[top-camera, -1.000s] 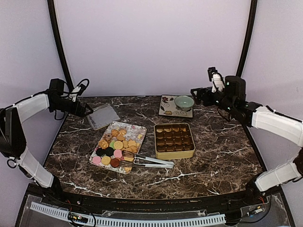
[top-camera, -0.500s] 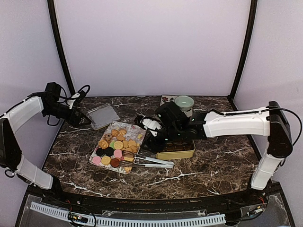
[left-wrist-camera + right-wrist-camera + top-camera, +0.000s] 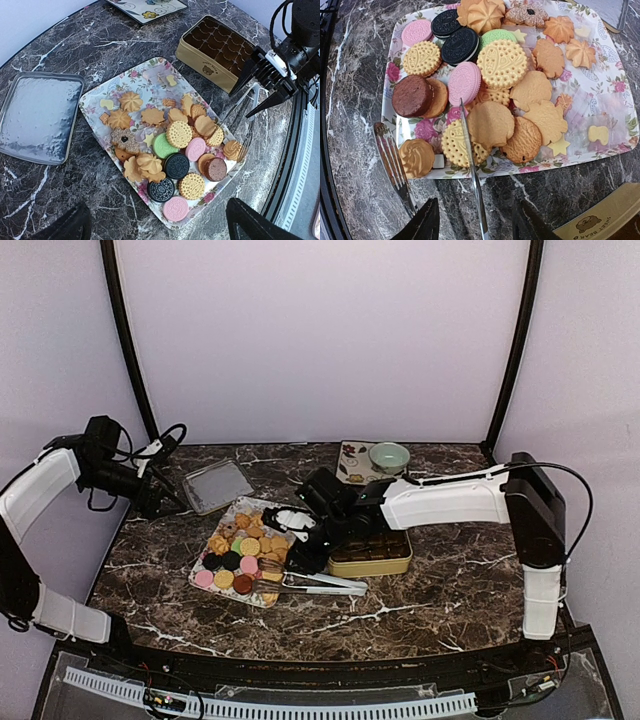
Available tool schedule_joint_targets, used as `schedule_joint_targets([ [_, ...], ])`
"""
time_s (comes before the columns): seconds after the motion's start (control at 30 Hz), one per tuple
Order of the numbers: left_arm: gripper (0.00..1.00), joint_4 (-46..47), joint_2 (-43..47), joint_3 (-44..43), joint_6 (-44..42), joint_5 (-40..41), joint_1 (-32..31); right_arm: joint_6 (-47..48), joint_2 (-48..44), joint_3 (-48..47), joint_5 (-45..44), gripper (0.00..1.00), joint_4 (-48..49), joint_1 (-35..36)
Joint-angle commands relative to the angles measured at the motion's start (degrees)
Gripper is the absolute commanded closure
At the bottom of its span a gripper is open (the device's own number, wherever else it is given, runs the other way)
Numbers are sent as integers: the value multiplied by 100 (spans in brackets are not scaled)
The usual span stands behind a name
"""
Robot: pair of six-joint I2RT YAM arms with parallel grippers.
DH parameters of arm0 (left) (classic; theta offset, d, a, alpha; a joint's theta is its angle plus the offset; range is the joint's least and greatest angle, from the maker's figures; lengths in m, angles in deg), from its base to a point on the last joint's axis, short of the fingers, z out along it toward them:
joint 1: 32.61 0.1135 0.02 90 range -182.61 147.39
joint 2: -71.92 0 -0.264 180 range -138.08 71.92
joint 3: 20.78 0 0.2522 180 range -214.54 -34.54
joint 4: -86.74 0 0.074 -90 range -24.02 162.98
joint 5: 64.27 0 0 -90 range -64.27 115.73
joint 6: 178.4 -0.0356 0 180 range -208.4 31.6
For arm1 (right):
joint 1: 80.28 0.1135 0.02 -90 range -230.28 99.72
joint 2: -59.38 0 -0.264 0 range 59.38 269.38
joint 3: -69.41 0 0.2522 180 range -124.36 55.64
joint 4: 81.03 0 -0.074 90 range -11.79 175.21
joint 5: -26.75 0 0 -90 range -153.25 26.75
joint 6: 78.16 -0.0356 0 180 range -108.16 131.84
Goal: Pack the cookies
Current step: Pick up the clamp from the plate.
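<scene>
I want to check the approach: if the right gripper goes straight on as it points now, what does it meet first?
Probably the metal tongs: one thin arm lies between the right gripper's fingers, at the flowery tray's edge. How far off is unclear.

Your two arms wear white padded sleeves over black joints: left arm (image 3: 40,480) at the frame's left edge, right arm (image 3: 445,502) through the centre. A black cable (image 3: 168,432) loops off the left wrist. Your right end effector (image 3: 239,104) has black ribbed fingers (image 3: 247,70) with a white block at their base.
</scene>
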Motion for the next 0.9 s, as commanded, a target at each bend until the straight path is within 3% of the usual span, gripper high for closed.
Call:
schedule_joint_targets([
  [0.0, 4, -136, 252, 140, -77, -350, 5, 130, 116, -118, 102, 52, -85, -37],
  [0.33, 5, -337, 292, 313, -160, -386, 3, 115, 144, 254, 329, 72, 6, -77],
  [0.63, 5, -295, 381, 254, -103, -553, -1, 108, -51, 830, 160, 76, 145, -72],
  [0.87, 5, -496, 366, 189, -132, -878, -11, 82, -164, 701, 39, 100, 201, -72],
])
